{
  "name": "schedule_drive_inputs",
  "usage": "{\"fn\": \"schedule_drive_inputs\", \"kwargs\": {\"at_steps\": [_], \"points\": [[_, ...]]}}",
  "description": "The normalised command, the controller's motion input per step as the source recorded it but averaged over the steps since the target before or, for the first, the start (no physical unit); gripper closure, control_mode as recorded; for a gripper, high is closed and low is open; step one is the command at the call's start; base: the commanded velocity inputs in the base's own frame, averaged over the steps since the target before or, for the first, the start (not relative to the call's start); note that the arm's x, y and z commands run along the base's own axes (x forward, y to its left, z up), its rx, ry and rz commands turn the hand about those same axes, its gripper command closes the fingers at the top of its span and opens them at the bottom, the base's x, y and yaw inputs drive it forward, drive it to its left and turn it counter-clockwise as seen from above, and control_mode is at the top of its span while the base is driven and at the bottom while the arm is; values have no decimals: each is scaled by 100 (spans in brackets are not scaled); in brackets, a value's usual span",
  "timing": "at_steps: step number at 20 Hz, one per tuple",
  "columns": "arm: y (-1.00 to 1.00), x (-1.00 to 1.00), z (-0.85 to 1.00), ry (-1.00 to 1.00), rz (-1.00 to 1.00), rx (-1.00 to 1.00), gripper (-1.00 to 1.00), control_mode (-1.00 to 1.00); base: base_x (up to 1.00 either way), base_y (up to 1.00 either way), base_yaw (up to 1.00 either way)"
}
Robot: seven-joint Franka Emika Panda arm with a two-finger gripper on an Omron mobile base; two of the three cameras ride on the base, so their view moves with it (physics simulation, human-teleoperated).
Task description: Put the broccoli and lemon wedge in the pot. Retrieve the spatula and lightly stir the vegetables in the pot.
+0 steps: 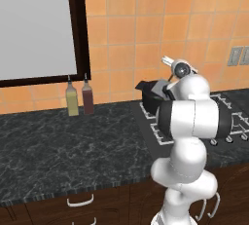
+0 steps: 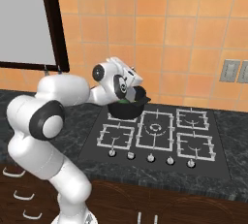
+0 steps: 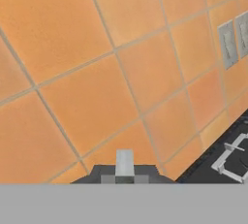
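The gripper [image 3: 124, 179] has its jaws together on a pale grey-white handle [image 3: 124, 162], apparently the spatula's, facing the orange tiled wall [image 3: 111, 72], the white hand raised above the black pot [image 2: 127, 107] on the stove's [image 2: 160, 133] rear left burner, something green inside it

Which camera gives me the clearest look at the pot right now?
The right base view: the pot sits on the stove's back left burner, its rim and something green inside visible beside the arm's wrist. In the left base view the pot is partly hidden behind the arm. The hand view faces the orange wall tiles.
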Motion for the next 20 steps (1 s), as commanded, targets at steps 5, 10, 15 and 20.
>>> {"fn": "schedule_drive_inputs", "kwargs": {"at_steps": [5, 10, 15, 20], "points": [[0, 7, -27, -2, 0, -1, 100, -100, 0, 0, 0], [0, 4, -10, -26, -9, -26, 100, -100, 0, 0, 0], [3, -17, -45, -4, -12, -25, 100, -100, 0, 0, 0], [37, -74, -44, 19, -9, -7, 100, -100, 0, 0, 0]]}}
